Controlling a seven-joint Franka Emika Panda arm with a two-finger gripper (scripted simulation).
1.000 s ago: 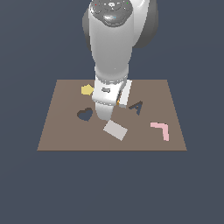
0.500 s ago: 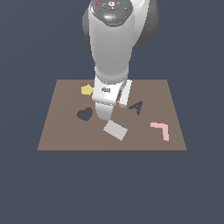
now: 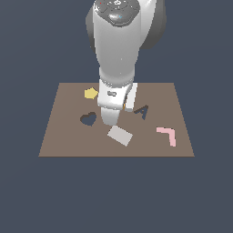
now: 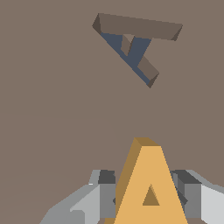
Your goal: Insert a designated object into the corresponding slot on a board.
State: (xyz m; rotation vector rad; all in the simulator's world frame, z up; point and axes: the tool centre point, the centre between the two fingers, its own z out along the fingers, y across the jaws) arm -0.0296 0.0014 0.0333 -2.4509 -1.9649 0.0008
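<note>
In the wrist view my gripper (image 4: 146,194) is shut on the orange letter A (image 4: 149,183), with one finger on each side of it. It holds the piece above the brown board (image 4: 52,109). The dark A-shaped slot (image 4: 131,43) lies a short way ahead of the piece, turned at an angle to it. In the exterior view the arm hides most of the gripper (image 3: 127,105). Only a sliver of the orange A (image 3: 124,106) shows, just to the exterior view's left of the slot (image 3: 142,111) on the board (image 3: 63,141).
A yellow pentagon (image 3: 91,93) lies at the board's back, on the exterior view's left. A dark heart-shaped cutout (image 3: 88,119) is in front of it. A pale grey rectangular piece (image 3: 120,135) lies near the front middle, and a pink L-shaped piece (image 3: 167,135) on the right.
</note>
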